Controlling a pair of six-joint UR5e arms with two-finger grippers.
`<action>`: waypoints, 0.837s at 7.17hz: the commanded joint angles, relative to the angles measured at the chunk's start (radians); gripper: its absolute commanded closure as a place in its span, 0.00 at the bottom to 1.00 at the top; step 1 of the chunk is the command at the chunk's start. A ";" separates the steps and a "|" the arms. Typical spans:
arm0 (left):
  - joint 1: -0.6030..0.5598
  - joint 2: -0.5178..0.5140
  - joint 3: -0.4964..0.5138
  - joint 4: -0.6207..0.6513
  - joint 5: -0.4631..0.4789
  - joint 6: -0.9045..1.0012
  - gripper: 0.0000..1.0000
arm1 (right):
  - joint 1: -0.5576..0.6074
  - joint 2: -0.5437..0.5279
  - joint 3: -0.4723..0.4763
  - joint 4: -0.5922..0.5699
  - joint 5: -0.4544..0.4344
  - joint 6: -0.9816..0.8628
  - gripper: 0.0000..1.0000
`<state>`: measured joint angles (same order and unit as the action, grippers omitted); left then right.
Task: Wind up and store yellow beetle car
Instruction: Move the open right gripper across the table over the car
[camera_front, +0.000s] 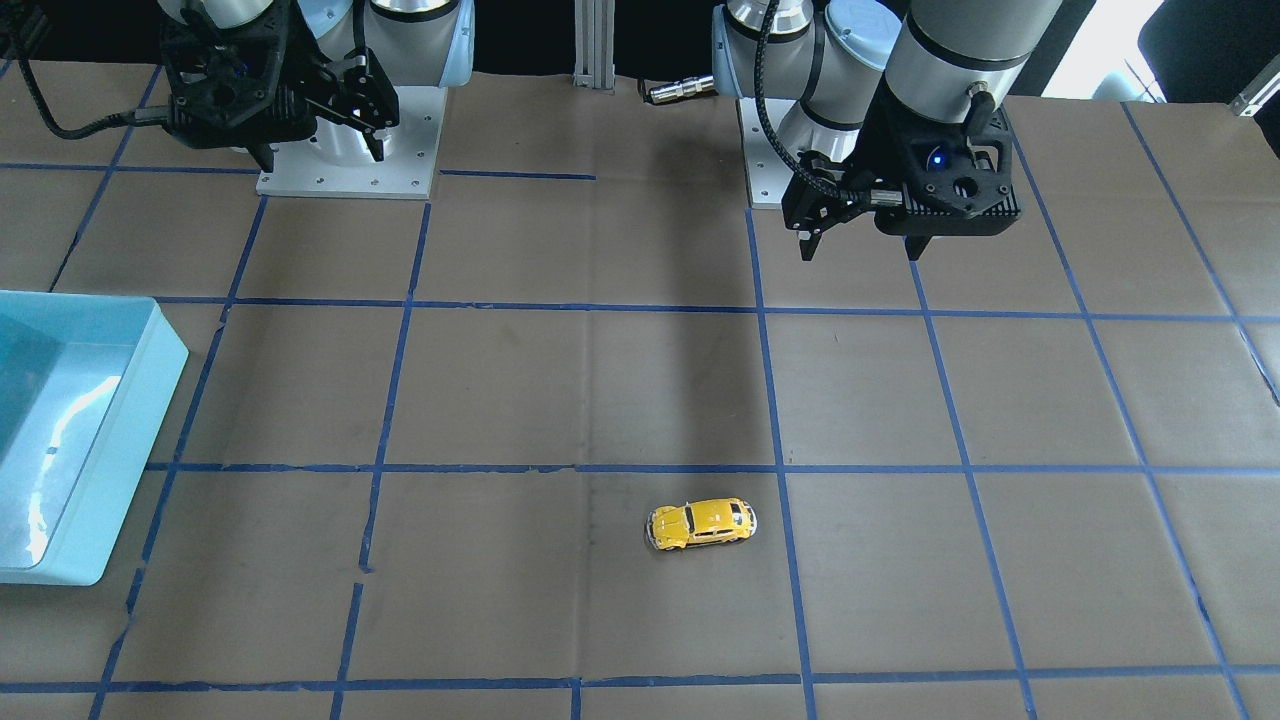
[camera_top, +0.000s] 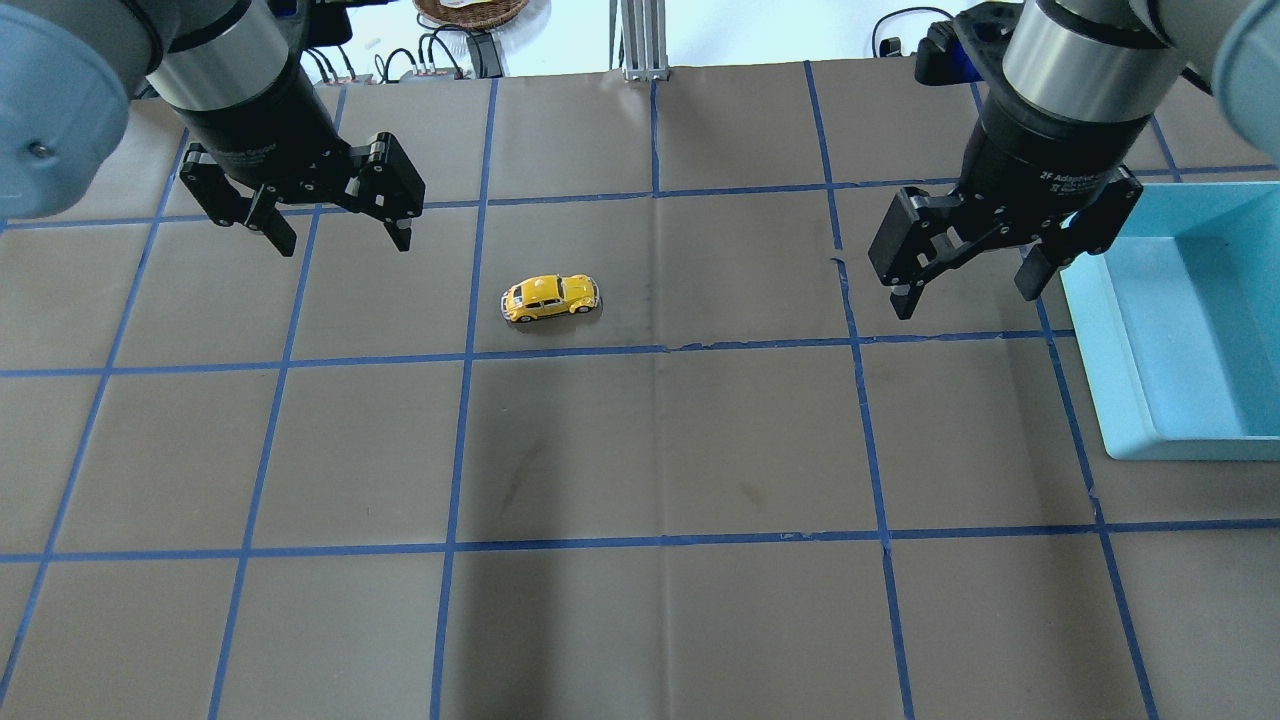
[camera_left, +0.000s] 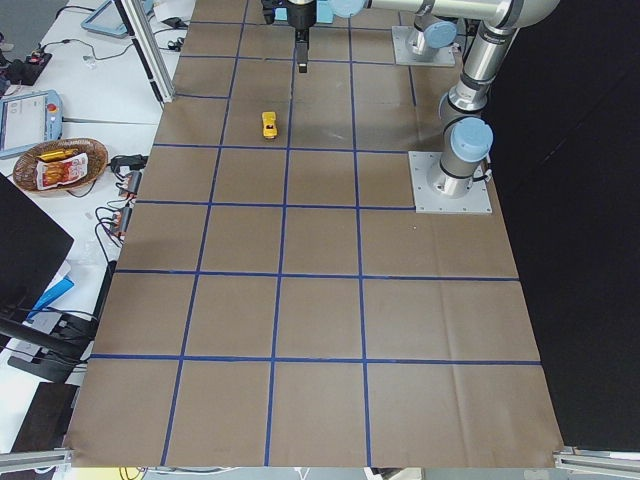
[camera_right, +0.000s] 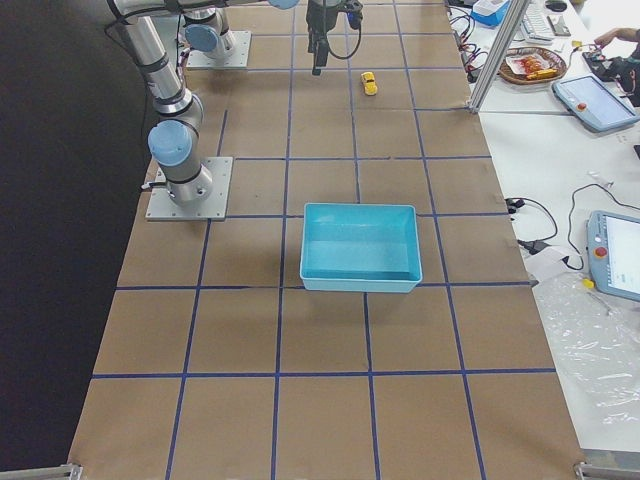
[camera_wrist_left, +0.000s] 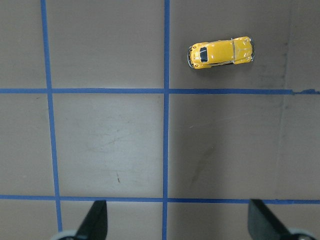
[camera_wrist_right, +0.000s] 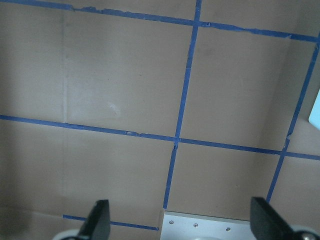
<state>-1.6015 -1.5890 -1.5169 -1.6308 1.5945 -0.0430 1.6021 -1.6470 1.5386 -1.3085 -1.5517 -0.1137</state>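
A brown paper table (camera_front: 600, 380) taped into blue squares filled the front-facing view. The yellow beetle car (camera_front: 701, 524) stood on its wheels near the middle, well apart from the pale blue bin (camera_front: 150, 400), which the edge cut off. Overhead, the left gripper (camera_top: 343, 240) and right gripper (camera_top: 965, 297) hung spread wide, holding nothing. From the right end, the bin's bare floor showed whole. The left wrist view had the car well ahead of the fingertips.

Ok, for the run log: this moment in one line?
left gripper open | right gripper open | yellow beetle car untouched, outside blue bin
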 joint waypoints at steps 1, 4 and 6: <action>0.000 0.004 -0.006 0.000 0.001 0.000 0.00 | 0.043 0.039 -0.003 -0.008 0.007 -0.077 0.01; 0.002 0.007 -0.006 0.000 0.001 0.000 0.00 | 0.217 0.186 -0.026 -0.174 0.016 -0.188 0.01; 0.003 0.006 -0.006 0.000 0.002 0.002 0.00 | 0.248 0.261 -0.076 -0.210 0.120 -0.191 0.01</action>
<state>-1.5997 -1.5830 -1.5231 -1.6306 1.5957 -0.0426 1.8307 -1.4333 1.4913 -1.5005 -1.4903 -0.2971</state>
